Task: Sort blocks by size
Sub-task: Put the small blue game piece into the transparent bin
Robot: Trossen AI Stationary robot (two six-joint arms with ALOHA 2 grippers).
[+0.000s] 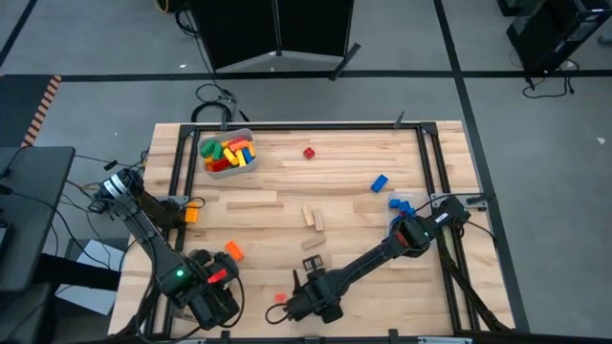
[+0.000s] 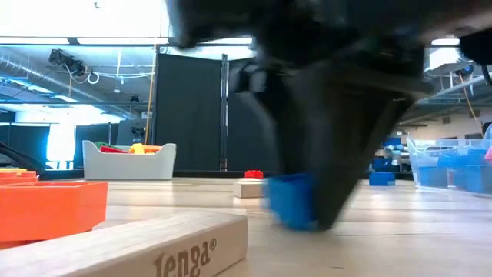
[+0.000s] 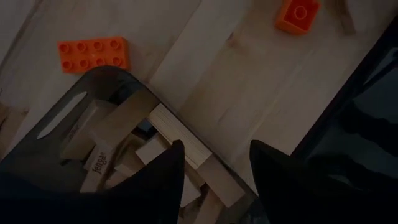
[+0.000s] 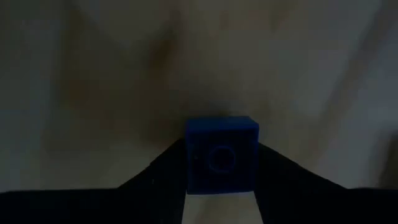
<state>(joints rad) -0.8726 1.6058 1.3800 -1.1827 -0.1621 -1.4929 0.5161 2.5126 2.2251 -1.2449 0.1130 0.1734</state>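
Right gripper [image 4: 221,186] low at the table's near edge, jaws clenched on one small blue brick [image 4: 221,155] resting on the wood. Left gripper [image 3: 214,168] hovers over a grey bin [image 3: 68,124] of tan wooden pieces [image 3: 177,134], jaws parted, holding nothing. Loose on the table [image 1: 354,205]: two orange bricks [image 1: 233,251], one red brick [image 1: 309,152], two more blue bricks [image 1: 380,182], three tan pieces [image 1: 315,221]. White bin [image 1: 228,164] at the far left holds mixed bricks.

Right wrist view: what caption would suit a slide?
Right gripper closing its fingers around a small blue block on the wooden table.
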